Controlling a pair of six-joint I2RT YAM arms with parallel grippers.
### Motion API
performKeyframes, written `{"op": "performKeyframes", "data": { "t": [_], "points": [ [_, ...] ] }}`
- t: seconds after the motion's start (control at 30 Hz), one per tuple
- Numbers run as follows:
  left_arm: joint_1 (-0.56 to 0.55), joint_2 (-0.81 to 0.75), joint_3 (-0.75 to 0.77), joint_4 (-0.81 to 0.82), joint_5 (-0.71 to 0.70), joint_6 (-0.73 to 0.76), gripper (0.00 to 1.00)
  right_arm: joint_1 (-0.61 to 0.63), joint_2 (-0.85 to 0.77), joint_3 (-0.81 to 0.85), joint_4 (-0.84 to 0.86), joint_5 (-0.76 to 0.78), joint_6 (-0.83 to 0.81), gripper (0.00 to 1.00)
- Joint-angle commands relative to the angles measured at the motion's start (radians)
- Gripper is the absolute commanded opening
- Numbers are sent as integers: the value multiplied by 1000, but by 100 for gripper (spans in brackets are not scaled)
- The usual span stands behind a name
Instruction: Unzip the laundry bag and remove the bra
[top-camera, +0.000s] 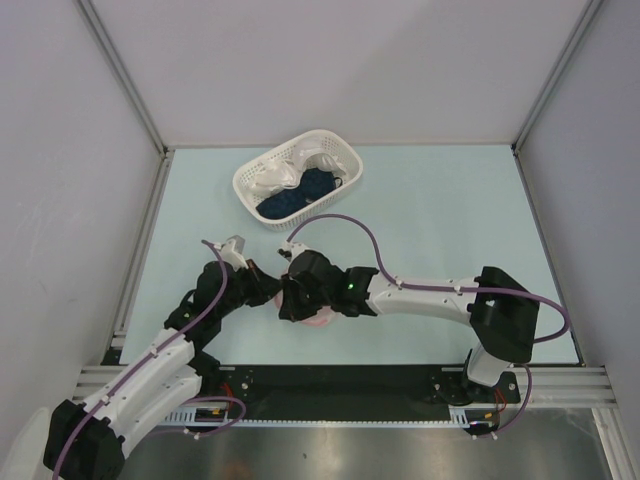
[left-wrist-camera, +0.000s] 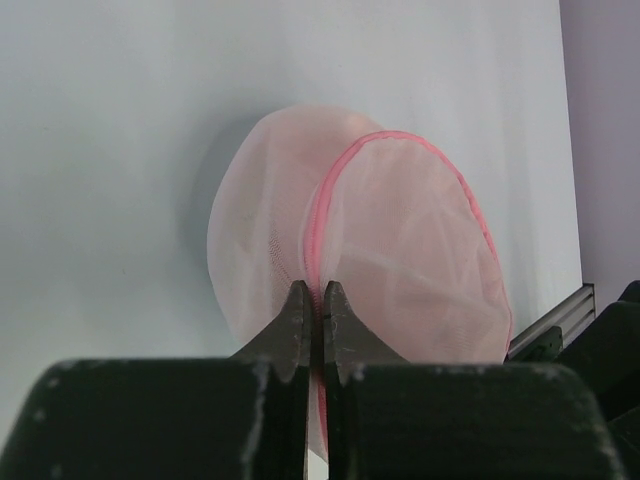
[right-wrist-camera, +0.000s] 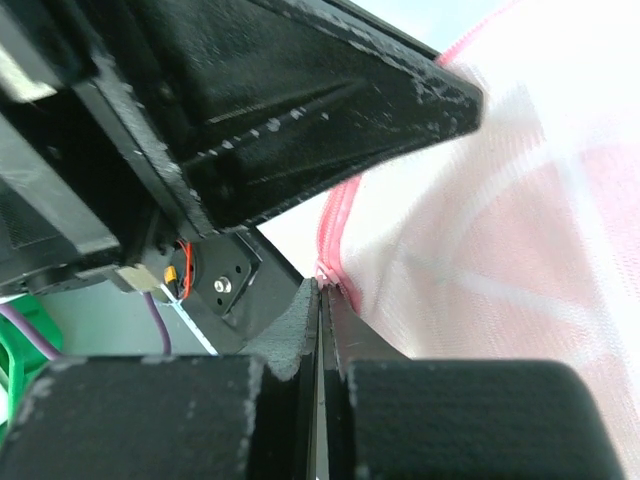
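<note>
The laundry bag (left-wrist-camera: 400, 250) sits close to the near edge of the worktop (top-camera: 450, 220), left of centre, with both arms crowded over it. The white lattice basket (top-camera: 350, 155) of cloths stands well apart toward the far edge. The left gripper (left-wrist-camera: 318, 298) is pinched closed on the pink zip edging (left-wrist-camera: 400, 140) at the side of the bag nearest its camera. The right gripper (right-wrist-camera: 322, 292) is likewise clamped on that edging, just beside the left one. Whether either actually holds the zip pull cannot be told from these views. The seam looks closed all the way round, and the bra (right-wrist-camera: 600, 170) shows only as a salmon tint through the mesh, so it is presumably inside. The main risk is that the right fingers have the tape rather than the pull. A tug would then drag or stretch the whole pouch instead of running the slider, and could tear the thin mesh. With both grips so close together, the fingers may also knock each other as they part. If the left pinch is shallow, the light bag could slip free and slide toward the near edge.
</note>
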Motion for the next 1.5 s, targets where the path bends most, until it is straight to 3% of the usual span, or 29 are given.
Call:
{"op": "performKeyframes", "data": {
  "t": [0.0, 1.0, 1.47],
  "points": [
    [4, 1, 34, 15, -21, 9, 0, 0, -65, -33, 17, 2, 12, 0],
    [6, 55, 75, 18, -47, 49, 0, 28, -260, -203, -173, 118, 79, 0],
    [6, 29, 75, -5, -63, 54, 0, -35, -340, -263, -241, 172, 79, 0]
  ]
}}
